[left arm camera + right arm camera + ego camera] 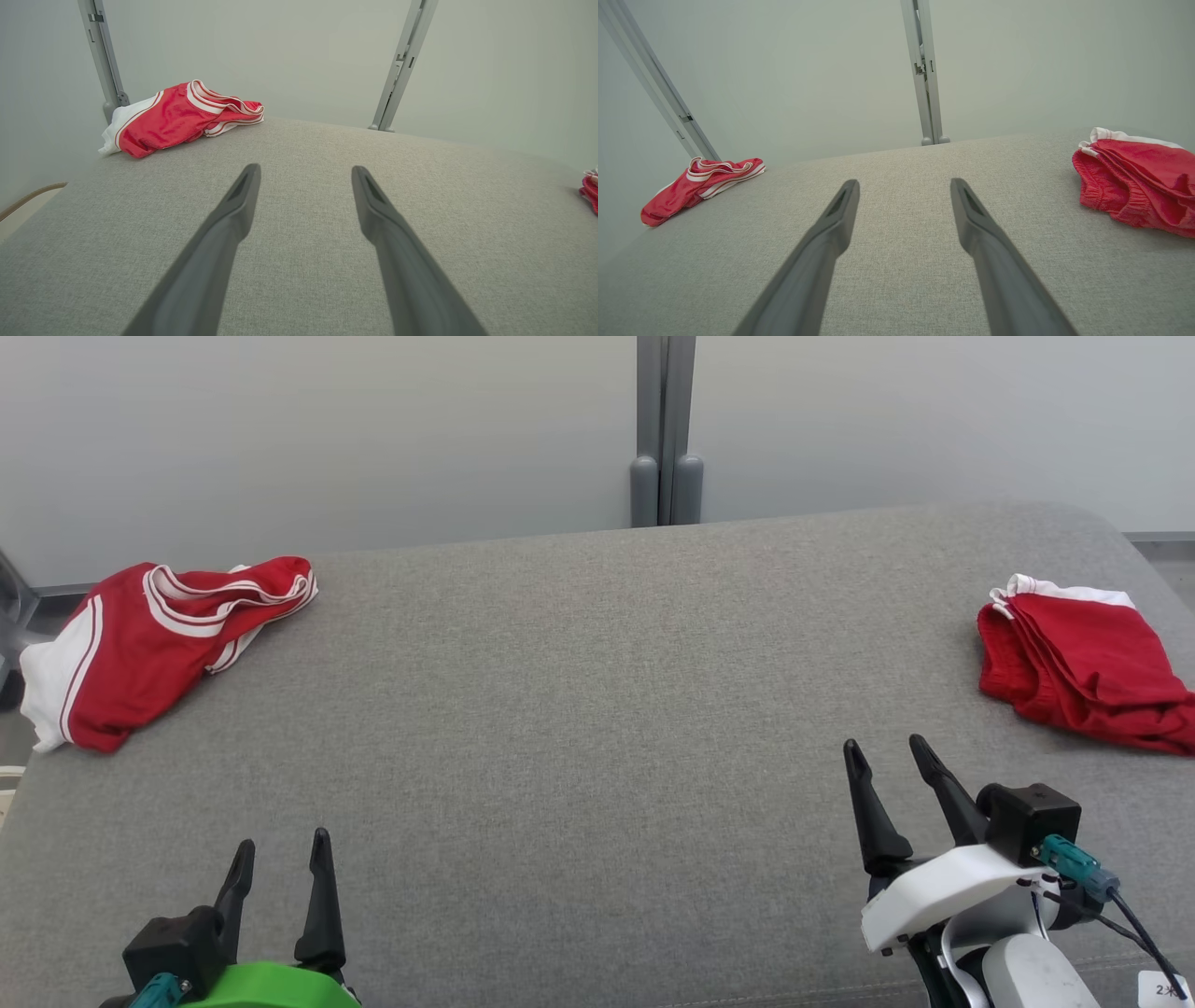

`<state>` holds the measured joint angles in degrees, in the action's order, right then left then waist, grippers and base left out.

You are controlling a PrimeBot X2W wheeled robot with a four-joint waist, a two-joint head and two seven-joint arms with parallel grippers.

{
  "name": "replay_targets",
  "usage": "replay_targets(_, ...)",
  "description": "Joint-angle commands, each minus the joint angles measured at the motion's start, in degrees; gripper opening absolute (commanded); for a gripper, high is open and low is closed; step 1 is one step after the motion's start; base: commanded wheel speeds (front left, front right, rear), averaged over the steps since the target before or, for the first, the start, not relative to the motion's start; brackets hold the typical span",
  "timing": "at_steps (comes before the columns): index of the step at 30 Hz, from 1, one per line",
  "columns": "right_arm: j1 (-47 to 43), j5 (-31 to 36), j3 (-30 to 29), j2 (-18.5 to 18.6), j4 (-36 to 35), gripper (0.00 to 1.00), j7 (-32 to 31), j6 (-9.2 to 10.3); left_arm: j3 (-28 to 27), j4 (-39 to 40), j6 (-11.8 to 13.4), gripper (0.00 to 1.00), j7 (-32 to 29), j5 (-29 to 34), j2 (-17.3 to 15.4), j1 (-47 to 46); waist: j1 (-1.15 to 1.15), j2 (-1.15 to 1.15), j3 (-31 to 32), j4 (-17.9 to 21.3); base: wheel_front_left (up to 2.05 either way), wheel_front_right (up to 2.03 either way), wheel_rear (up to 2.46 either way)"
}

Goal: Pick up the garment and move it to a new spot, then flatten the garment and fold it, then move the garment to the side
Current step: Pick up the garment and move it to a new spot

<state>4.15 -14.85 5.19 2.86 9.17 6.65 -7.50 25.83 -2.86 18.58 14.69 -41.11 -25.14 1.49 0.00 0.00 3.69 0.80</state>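
A striped red garment point(149, 644) lies at the far left edge of the grey padded surface point(597, 709). It is bunched into a loose heap, with a white side panel toward the surface's left rim and white-banded hems turned toward the middle. It lies well ahead of the left gripper point(283, 840) and off to that gripper's left. In the left wrist view it sits up and to the left of the two dark fingers point(224, 233), well apart from them, with bare grey cloth between.

The left gripper sits at the near left of the surface. Its jaws are spread wide with nothing between them. Whether its tips touch the padded surface cannot be told.

Further right, the right gripper point(884, 743) stands at the near right and reaches farther onto the surface than the left one. Its fingers lean slightly leftward in the head view. Its jaws are likewise spread wide and hold nothing; in the right wrist view plain grey cloth shows through the gap.

At the right edge lies a plain red garment point(1083, 663), gathered in loose layers. It has a white band along its far side and a puckered elastic edge facing the middle. It lies ahead of the right gripper and to its right, near but clearly apart.

Behind the surface, a grey post point(664, 429) stands against the pale wall.
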Motion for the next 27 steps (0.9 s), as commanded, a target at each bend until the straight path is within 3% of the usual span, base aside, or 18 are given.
replay_targets(1, -0.6, 0.1, 0.0, 0.1, -0.2, 1.00, -0.1, 0.02, 0.1, 0.0, -0.3, 1.00, -0.2, 0.7, -0.1, -0.4, 0.00, 0.00, 0.0, -0.7, 0.00, 0.00, 0.00)
replay_targets(8, -1.2, -0.7, 0.6, 0.1, -0.4, 1.00, 0.4, 0.02, 0.3, -0.1, -0.3, 1.00, -0.6, 0.7, -0.5, -1.4, 0.00, 0.00, 0.0, -4.9, 0.00, 0.00, 0.00)
replay_targets(20, -0.3, -1.5, 1.1, 0.1, 0.1, 1.00, 2.1, 0.02, -0.1, 1.7, 1.0, 1.00, -1.9, 1.0, -2.2, -1.2, 0.00, 0.00, -0.9, -21.7, 0.00, 0.00, 0.00)
replay_targets(27, 0.8, -1.9, 1.8, 0.1, 0.8, 1.00, 2.7, 0.02, -0.7, 2.8, 1.7, 1.00, -2.1, 0.7, -2.6, -0.5, 0.00, 0.00, -1.1, -27.4, 0.00, 0.00, 0.00)
